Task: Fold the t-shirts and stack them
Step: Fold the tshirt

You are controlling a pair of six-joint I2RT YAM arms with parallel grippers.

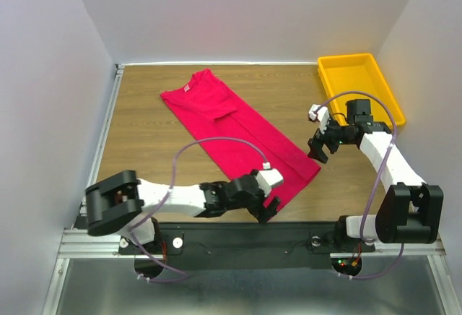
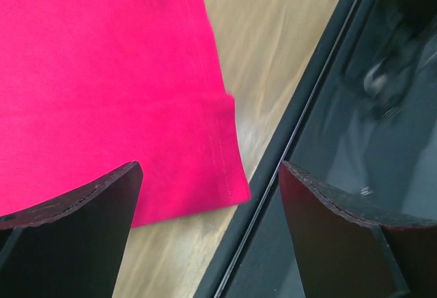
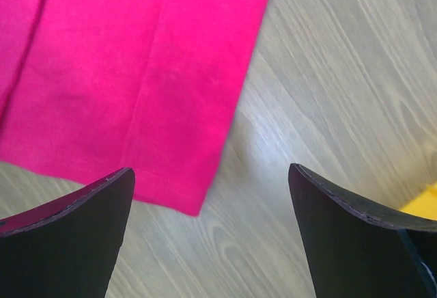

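The wooden table carried one t-shirt, a crimson one folded lengthwise into a long band. It lay flat and slantwise, collar toward the far left and hem toward the near right. The yellow tray sat apart in the far right corner. We judged the step in hand to be the cross fold, bringing the hem end up over the band toward the collar.

The left gripper hung over the hem end by the table's near edge, jaws spread wide with nothing between them. The right gripper hung just past the band's right edge, likewise spread and empty.

To do it well, we thought each gripper should take one hem corner so that the two lift together. The left wrist view put the near hem corner between the left fingers, close to the black rail. We would come down on the cloth side, lest a finger strike the rail. The right hem corner lay toward one finger in the right wrist view, so a small shift over the cloth seemed needed first. We would pinch all layers just inside the hem stitching, lift low, and carry both corners evenly along the band.
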